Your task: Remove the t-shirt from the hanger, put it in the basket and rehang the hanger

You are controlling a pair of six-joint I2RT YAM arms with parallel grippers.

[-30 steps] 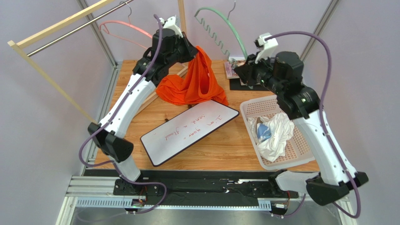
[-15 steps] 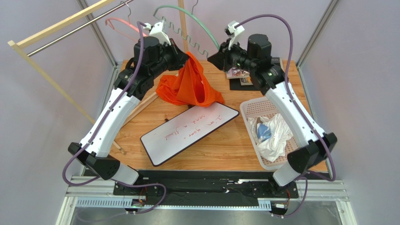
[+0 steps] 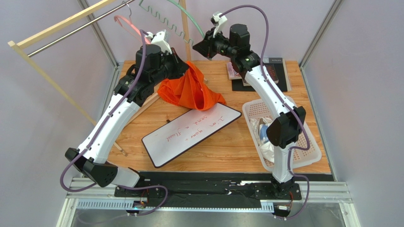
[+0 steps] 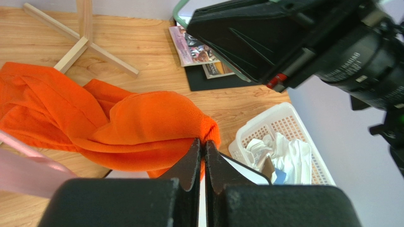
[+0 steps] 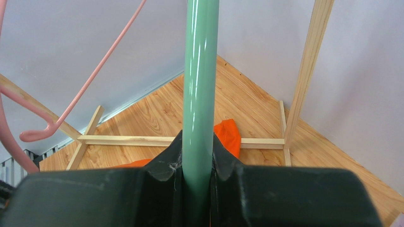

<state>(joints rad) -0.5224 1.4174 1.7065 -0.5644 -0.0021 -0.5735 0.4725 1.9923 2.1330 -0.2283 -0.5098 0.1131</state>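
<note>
The orange t-shirt (image 3: 190, 89) lies bunched on the table's far part, one fold lifted. My left gripper (image 3: 186, 66) is shut on that fold; in the left wrist view the jaws (image 4: 204, 144) pinch the cloth (image 4: 142, 123). The green hanger (image 3: 175, 19) is bare and held high at the back, clear of the shirt. My right gripper (image 3: 201, 46) is shut on its arm; in the right wrist view the green bar (image 5: 201, 71) runs up between the jaws (image 5: 199, 151).
A pink hanger (image 3: 124, 21) hangs on the wooden rack's rail (image 3: 61, 34). A whiteboard (image 3: 192, 131) lies mid-table. A white basket (image 3: 303, 142) with white cloth sits at the right. Booklets (image 3: 258, 73) lie at the back.
My right arm has swung left, carrying the green hanger away from the shirt toward the back left. My left gripper has lowered slightly with the orange fold.
</note>
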